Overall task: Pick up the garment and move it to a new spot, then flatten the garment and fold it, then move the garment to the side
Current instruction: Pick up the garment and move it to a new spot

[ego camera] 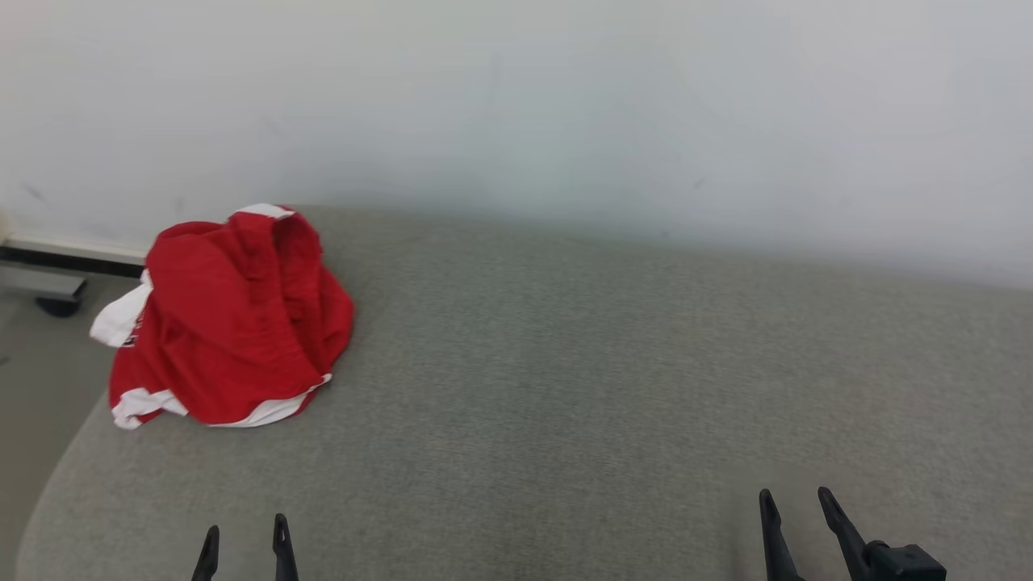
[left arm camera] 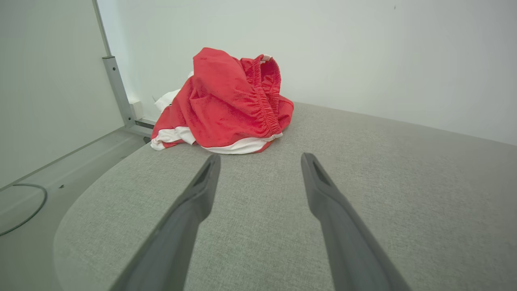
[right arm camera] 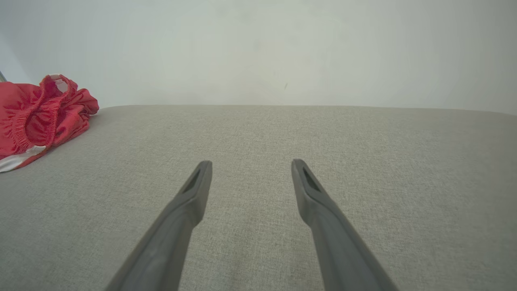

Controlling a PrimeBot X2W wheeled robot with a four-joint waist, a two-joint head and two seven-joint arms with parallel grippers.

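A pale, bare wall point(ego camera: 565, 97) runs across the back of the scene. Up against it lies a broad surface point(ego camera: 605, 387) covered in grey woven fabric, with a rounded corner at the robot's near left. Off that left edge is a strip of grey floor point(left arm camera: 24, 242).

The garment point(ego camera: 234, 323) sits bunched in a heap at the far left of the grey surface, close to the wall and close to the left edge. It is red with white bands along its hems. A gathered elastic waistband stands up near the top of the pile, and a white flap hangs out over the left side. It is crumpled, not flat.

The left gripper point(ego camera: 246, 523) hovers low at the near left. Its two dark fingers are spread well apart with nothing between them, and they point toward the heap but stay well short of it. The right gripper point(ego camera: 793, 491) is at the near right, fingers also parted and empty over bare fabric, far from the garment.

Beyond the heap, a slim grey metal post point(left arm camera: 117, 89) rises by the wall. A dark cable point(left arm camera: 36, 206) curls on the floor, and a small black caster point(ego camera: 56, 307) shows under a low frame at the left.
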